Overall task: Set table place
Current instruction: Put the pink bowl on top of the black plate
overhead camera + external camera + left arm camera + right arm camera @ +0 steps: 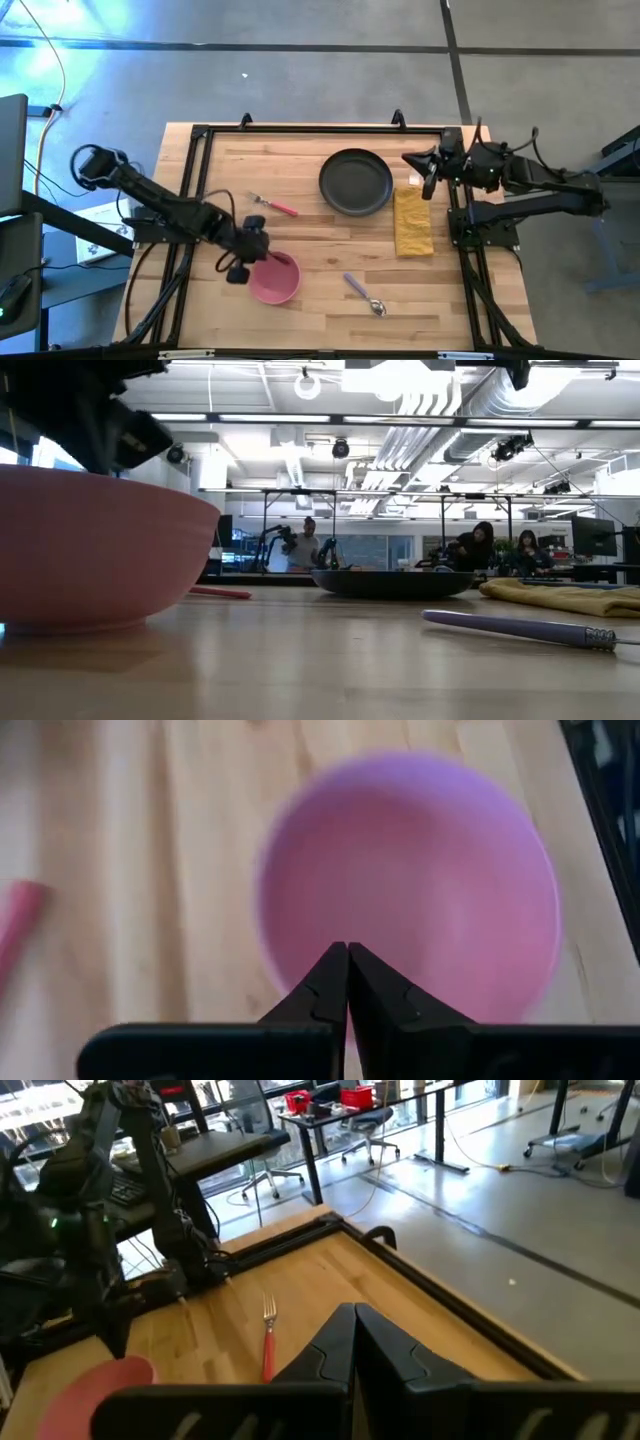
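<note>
The pink bowl (278, 280) stands on its base on the light-wood table (300, 320), near the front; it also shows in the low view (95, 550). My left gripper (347, 948) is shut above the bowl's far left rim (262, 250). The dark plate (356, 182) lies at the far middle, with the folded yellow napkin (412, 222) flat to its right. The pink-handled fork (275, 205) lies left of the plate. The purple-handled spoon (364, 294) lies right of the bowl. My right gripper (352, 1310) is shut and empty, above the table's far right part (412, 160). My left gripper's shut fingers point down over the bowl's rim on its far left side (300, 990). I cannot tell whether they touch the bowl. The bowl sits level on the table.
The black rail frame (200, 135) runs around the tabletop. Bare wood lies between the bowl and the plate (320, 240). People and other robot arms show in the room beyond the table in the low view.
</note>
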